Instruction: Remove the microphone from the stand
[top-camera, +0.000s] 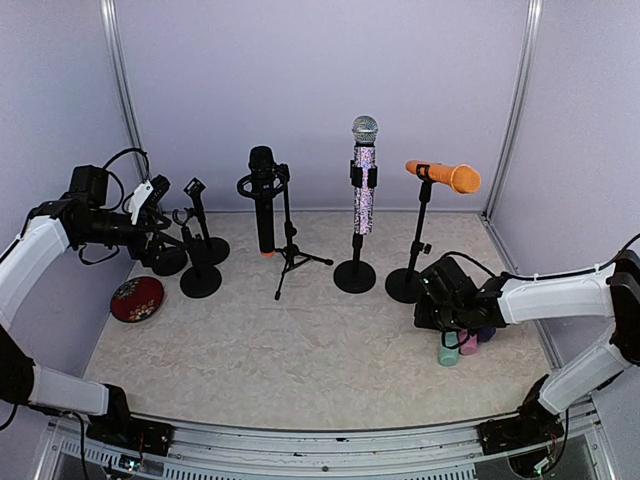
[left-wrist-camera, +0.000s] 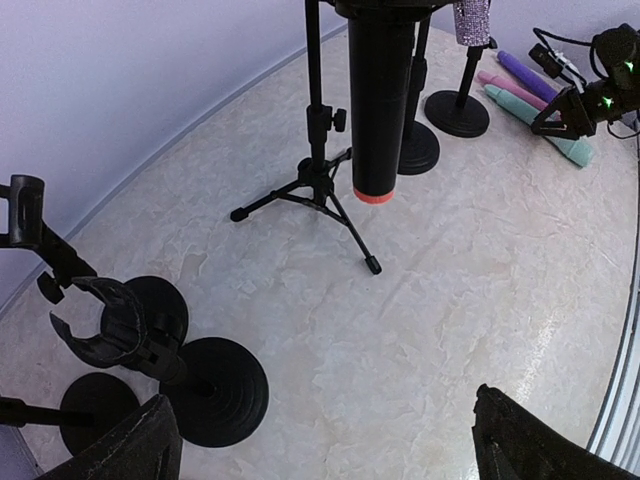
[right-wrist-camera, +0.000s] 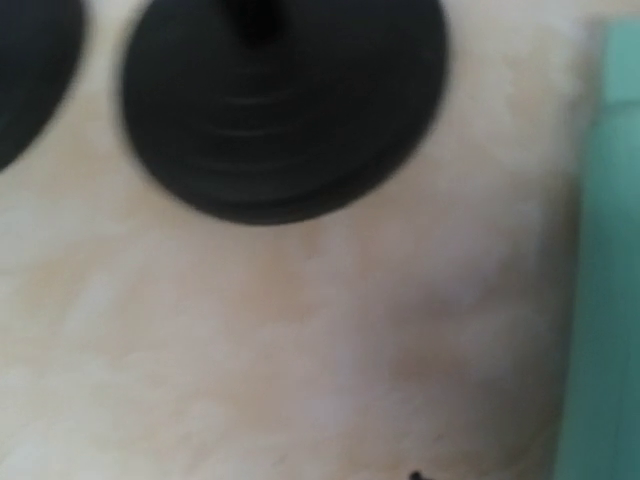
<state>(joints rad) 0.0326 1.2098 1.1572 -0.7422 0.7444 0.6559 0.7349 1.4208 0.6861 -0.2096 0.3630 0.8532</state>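
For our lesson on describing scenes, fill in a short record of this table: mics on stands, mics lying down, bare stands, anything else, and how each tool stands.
On stands: black mic, glitter mic, orange mic
Lying flat: teal mic, pink mic, purple mic
Far left: three empty stands
Other: red disc, near left
Tools: left tool open, by the empty stands; right tool low beside the teal mic, open or shut unclear
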